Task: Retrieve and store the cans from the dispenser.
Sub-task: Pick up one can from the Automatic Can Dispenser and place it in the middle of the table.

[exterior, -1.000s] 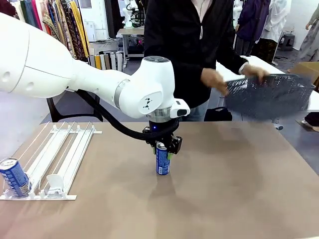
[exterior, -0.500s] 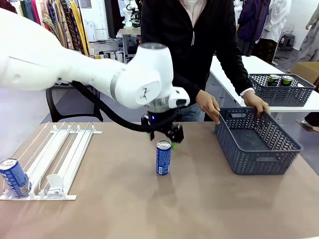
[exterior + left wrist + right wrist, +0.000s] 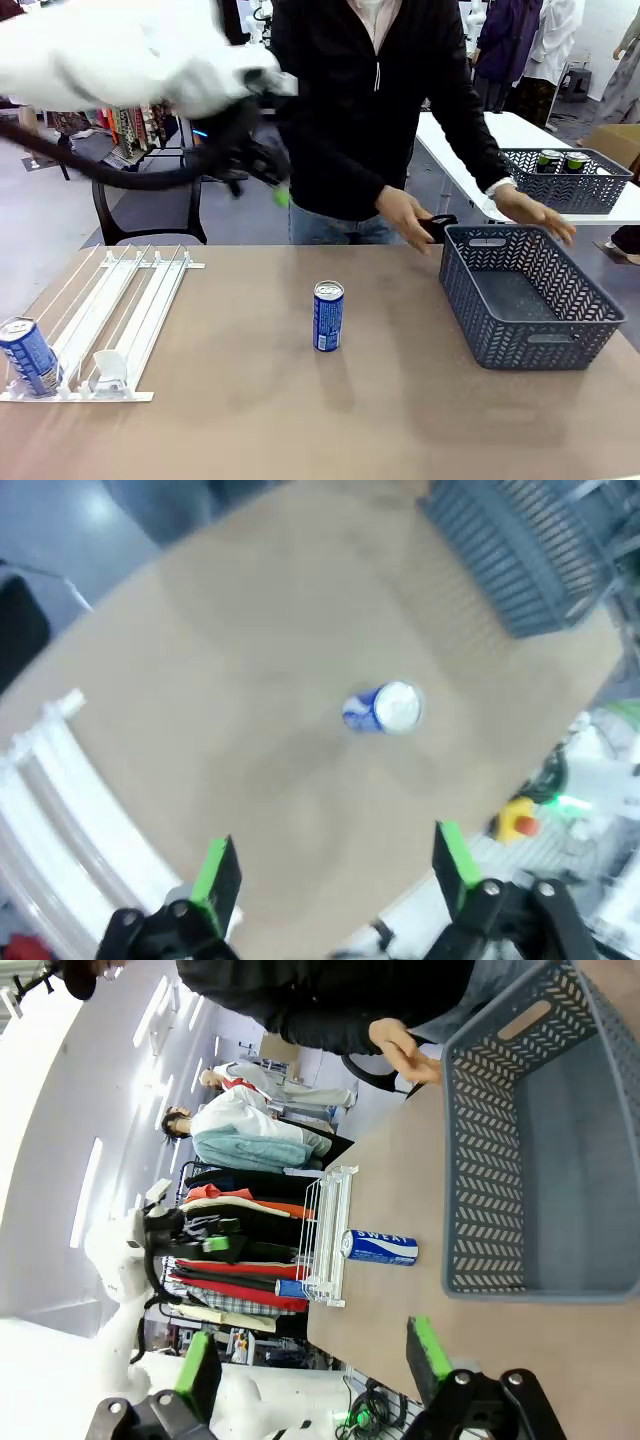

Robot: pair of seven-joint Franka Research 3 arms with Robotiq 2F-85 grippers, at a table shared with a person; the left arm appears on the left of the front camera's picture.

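Cans come first: one blue can (image 3: pixel 328 316) stands upright and alone at the centre of the front view on the brown table (image 3: pixel 250 430), well apart from the grey-blue basket (image 3: pixel 530 300) at centre right. A second blue can (image 3: pixel 28 357) leans at the lower-left corner, in the near end of the white dispenser (image 3: pixel 110 325).

The centre can is slim, tall and unsupported, so a passing arm, a sleeve or a shove of the basket would probably tip it and send it rolling. The person's hands (image 3: pixel 408 215) hover at the basket's far rim, so any reach into the basket risks meeting them. The leaning can may slip or drag the light-looking rack if it is pinched off-centre.

In its wrist view the left gripper (image 3: pixel 335 860) hangs high over the table with jaws spread wide, nothing between the green pads and nothing touched; the centre can lies far below it. It is a blur at upper left of the front view. The right gripper (image 3: pixel 312 1360) is likewise spread wide and empty.
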